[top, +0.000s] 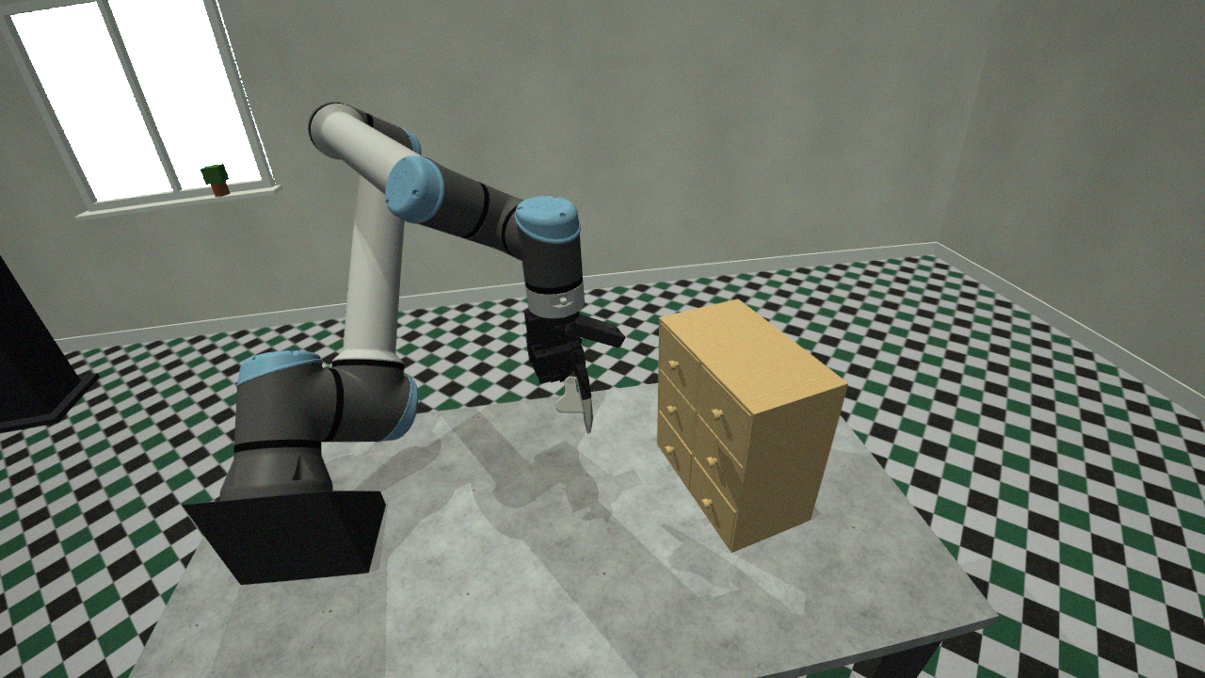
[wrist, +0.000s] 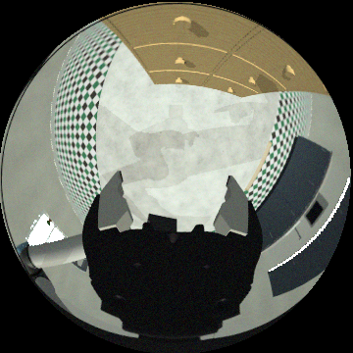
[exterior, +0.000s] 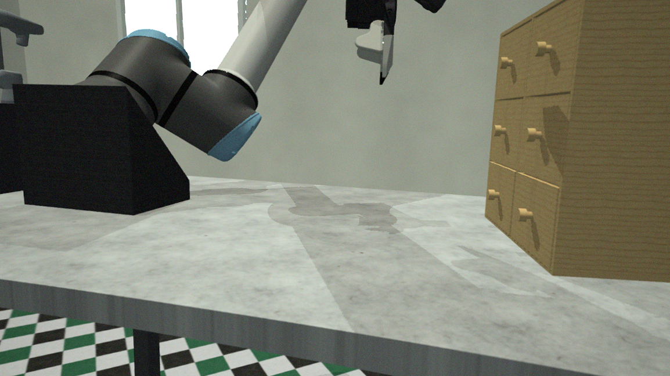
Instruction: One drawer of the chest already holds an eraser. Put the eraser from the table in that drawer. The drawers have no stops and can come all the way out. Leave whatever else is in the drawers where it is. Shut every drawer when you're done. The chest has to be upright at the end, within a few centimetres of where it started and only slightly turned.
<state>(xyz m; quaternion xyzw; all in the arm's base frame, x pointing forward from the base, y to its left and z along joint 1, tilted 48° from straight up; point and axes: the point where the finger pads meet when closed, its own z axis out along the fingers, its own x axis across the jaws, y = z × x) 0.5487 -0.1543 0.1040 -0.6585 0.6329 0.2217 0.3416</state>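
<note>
The wooden chest stands upright on the right side of the marble table. It has several drawers with small knobs, all shut. My gripper is open and empty. It hangs above the table, left of the chest's drawer fronts and well apart from them, fingers pointing down. No eraser shows on the table in any view.
The arm's black base sits at the table's left side. The table's front edge is near the exterior camera. A dark cabinet stands on the checkered floor at far left.
</note>
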